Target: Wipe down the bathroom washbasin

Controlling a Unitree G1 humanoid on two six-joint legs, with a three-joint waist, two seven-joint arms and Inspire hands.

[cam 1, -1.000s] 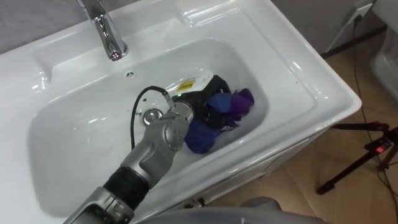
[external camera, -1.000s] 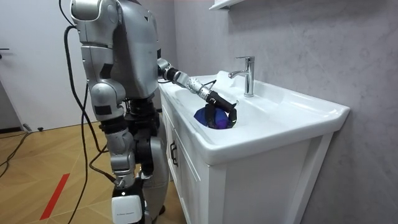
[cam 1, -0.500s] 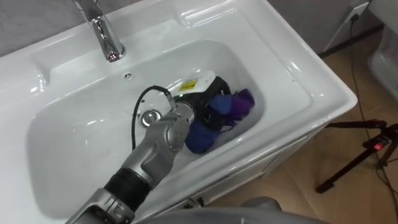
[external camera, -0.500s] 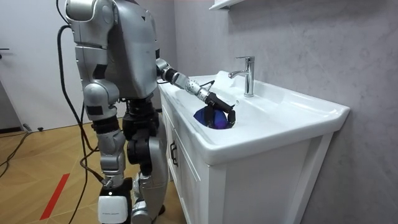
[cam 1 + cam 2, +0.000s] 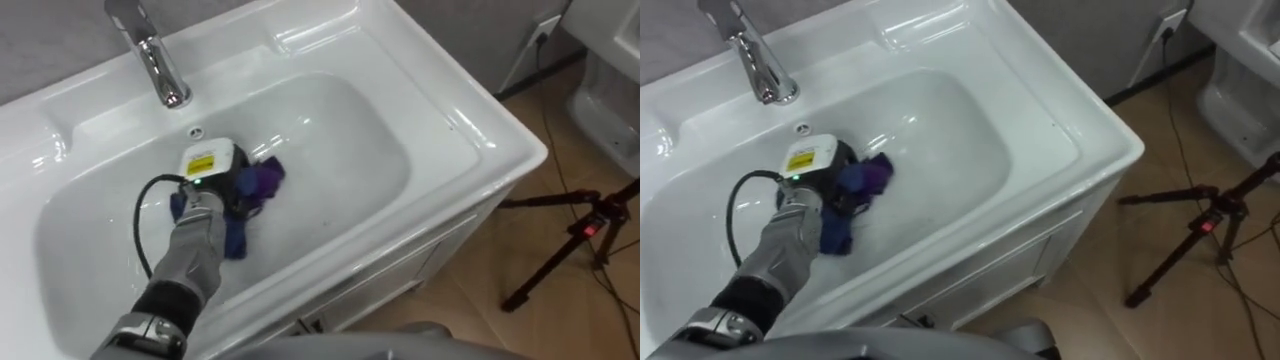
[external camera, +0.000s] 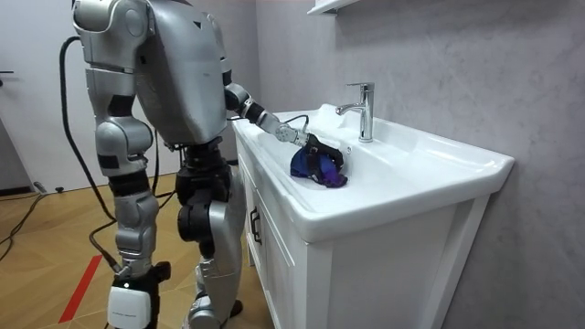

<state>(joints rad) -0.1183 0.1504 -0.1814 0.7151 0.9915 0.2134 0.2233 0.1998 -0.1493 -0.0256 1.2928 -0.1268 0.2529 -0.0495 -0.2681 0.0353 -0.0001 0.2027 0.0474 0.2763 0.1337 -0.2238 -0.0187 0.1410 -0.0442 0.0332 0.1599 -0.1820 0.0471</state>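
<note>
As the left eye view looks down, the left hand (image 5: 214, 180) rests in the white basin (image 5: 340, 140) below the faucet (image 5: 160, 70), fingers closed on the blue-purple cloth (image 5: 262, 180). From the room view, the robot stands against the vanity cabinet (image 6: 366, 265), arm extended over its rim.

White worktop (image 5: 470, 120) with moulded basin (image 5: 340, 150). Chrome tap (image 5: 152, 60) upright on back ledge, overflow hole (image 5: 196, 132) just in front of it. Blue-purple cloth (image 5: 255, 185) bunched on basin bottom, left of centre, near the tap side. Wood floor (image 5: 560, 325) right of the cabinet, black tripod (image 5: 585, 232) standing on it.
</note>
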